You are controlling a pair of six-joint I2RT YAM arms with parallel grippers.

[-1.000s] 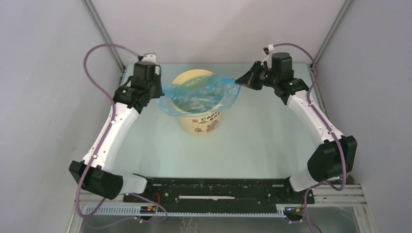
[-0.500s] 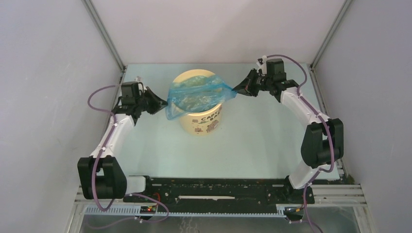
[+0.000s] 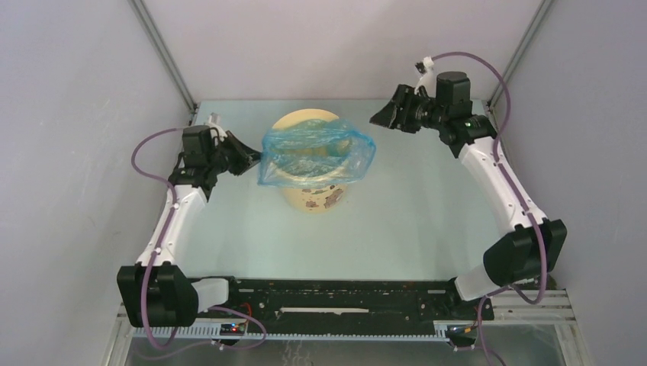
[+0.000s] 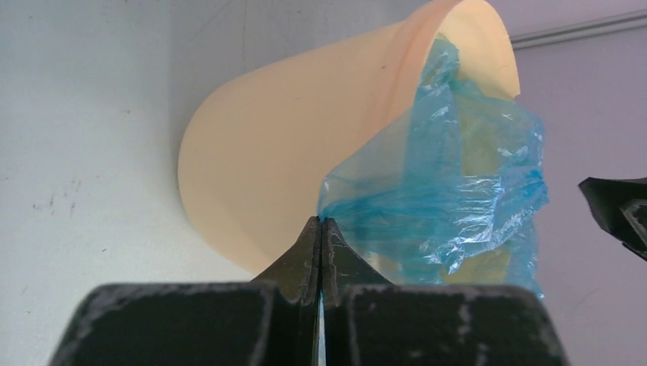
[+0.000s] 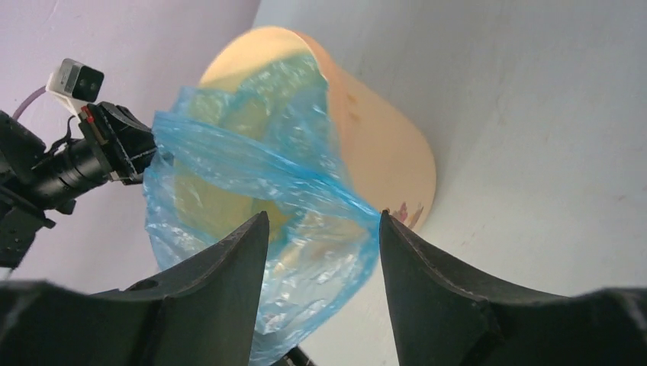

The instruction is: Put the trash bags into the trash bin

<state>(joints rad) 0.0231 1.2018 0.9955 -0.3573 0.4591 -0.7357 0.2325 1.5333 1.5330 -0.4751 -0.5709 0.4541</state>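
Pinching bag (image 3: 317,152) edge, left gripper (image 4: 320,225) has jaws pressed together on thin blue film, just beside bin (image 3: 311,200) wall. Right gripper (image 5: 320,221) jaws spread, holding nothing, apart from bag on far-right side. Bag lies over bin mouth, much of it hanging outside near wall, not pushed inside yet. Risks: only one corner held, so film may slip out or tear; one-sided pull may drag bag off rim onto table (image 3: 412,221), or tip bin, probably light.

Soft, even light; sharp frames, except blurred right wrist view
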